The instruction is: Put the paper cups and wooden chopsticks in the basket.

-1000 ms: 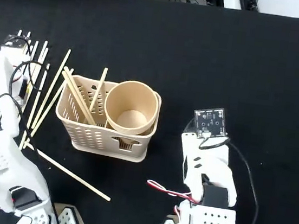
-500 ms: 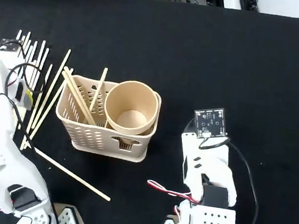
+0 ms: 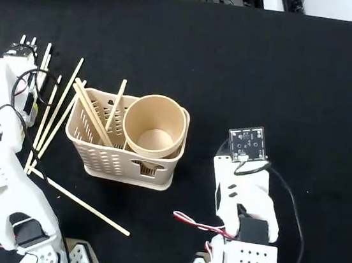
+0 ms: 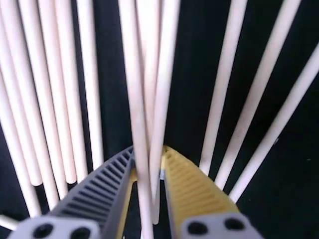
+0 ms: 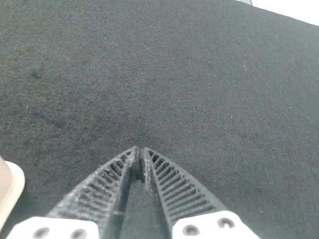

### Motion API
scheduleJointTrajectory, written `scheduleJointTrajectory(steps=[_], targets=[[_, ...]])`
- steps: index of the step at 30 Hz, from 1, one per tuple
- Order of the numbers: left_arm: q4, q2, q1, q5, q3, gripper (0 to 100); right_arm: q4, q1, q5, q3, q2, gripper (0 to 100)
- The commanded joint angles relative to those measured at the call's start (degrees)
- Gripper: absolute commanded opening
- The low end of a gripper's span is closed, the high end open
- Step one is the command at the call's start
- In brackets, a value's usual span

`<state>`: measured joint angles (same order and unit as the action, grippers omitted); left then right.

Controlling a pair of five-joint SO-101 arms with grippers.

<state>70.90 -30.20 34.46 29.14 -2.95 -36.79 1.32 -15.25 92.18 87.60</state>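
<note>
1. Since the left gripper [image 4: 148, 155] has closed on more than one stick from the fan of wooden chopsticks [image 4: 60, 89], the lift looks best done slowly and straight up. That way the neighbours lying just beside each jaw are not dragged along.
2. Judging by the wrist view, the hold is near one end of the pinched sticks [image 4: 149, 74], which run on beyond the fingertips. A grip so far from the middle may let them droop or swivel, so a level wrist before any swing seems wise.
3. The basket [image 3: 121, 157] stands well apart from that gripper, on the side toward the other arm. A paper cup [image 3: 154, 129] sits in its far part and a few chopsticks [image 3: 95, 112] lean in the nearer part. The new sticks should probably be tipped end-down over that nearer part before release.
4. The left jaws are drawn nearly together and clamped on two or perhaps three sticks, with the ribbed pads [image 4: 104, 186] pressing from both sides. The exact count is hard to tell.
5. The right gripper [image 5: 139, 155] has its jaws together with the tips touching. It holds nothing and sits over bare table [image 5: 199, 74].
6. One lone chopstick [image 3: 80, 203] lies back toward the arm bases and is yet to be collected.
</note>
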Motion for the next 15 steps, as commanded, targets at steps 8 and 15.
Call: scheduleJointTrajectory(steps=[8, 15], targets=[[12.7, -0.1, -0.7, -4.8, -12.9, 3, 0.4, -0.5, -0.4, -0.4, 0.5, 1.4], [18.9, 6.9, -0.3, -10.3, -14.7, 3, 0.5, -0.5, -0.4, -0.4, 0.5, 1.4]])
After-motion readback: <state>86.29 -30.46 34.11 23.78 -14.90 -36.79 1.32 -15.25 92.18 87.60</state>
